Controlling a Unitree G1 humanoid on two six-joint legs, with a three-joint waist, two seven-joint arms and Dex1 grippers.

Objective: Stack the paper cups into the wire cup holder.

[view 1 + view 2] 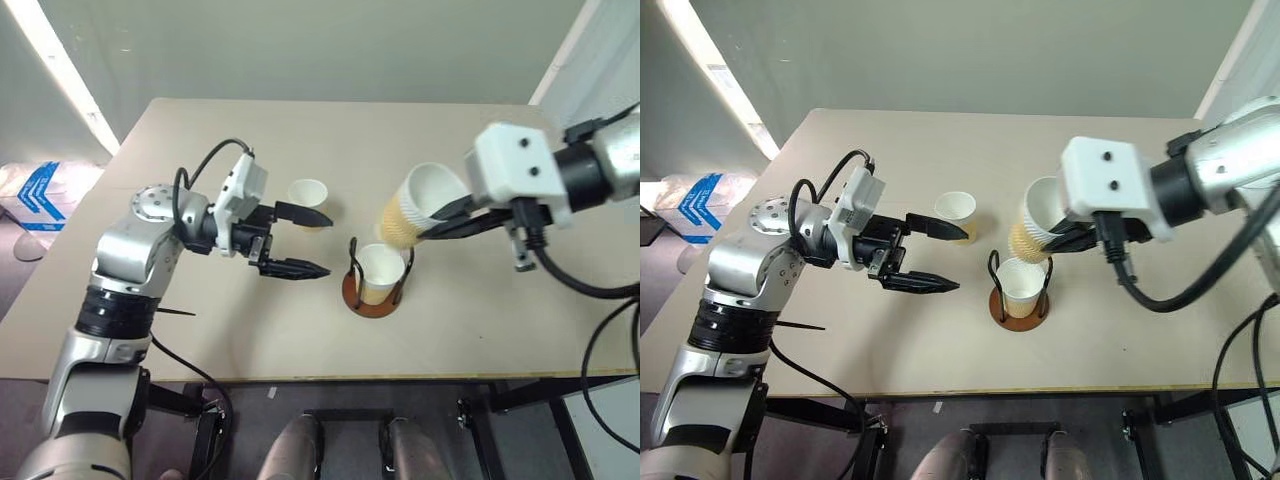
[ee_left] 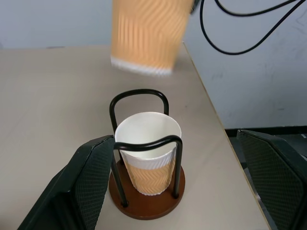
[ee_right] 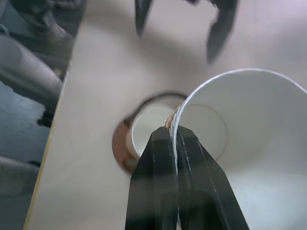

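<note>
A light, easily crushed paper cup (image 1: 418,207) is pinched at its rim by the right gripper (image 3: 175,143) above the holder (image 1: 378,288); the left gripper (image 1: 300,240) jaws are spread, empty.

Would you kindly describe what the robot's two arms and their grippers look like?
Both arms are silver-grey metal with black joint bands. Each wrist carries a white boxy housing, the right one marked by two dark dots. Black cables loop over the left forearm and trail from the right wrist. The left gripper and right gripper have slim, tapering black jaws; the left jaws' inner faces look finely textured.
</note>
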